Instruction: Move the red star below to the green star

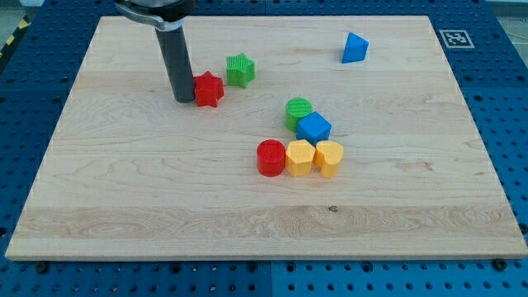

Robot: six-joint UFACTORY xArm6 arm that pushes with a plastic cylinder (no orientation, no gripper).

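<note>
The red star [209, 89] lies on the wooden board at the upper left of centre. The green star [240, 70] sits just up and to the right of it, a small gap apart. My tip [183, 100] rests on the board right at the red star's left side, touching it or nearly so. The dark rod rises from there to the view's top.
A cluster lies below right: a green cylinder [299, 110], a blue cube [313, 128], a red cylinder [271, 157], a yellow hexagonal block [299, 157] and a yellow heart-like block [328, 157]. A blue triangular block [355, 49] sits at the upper right.
</note>
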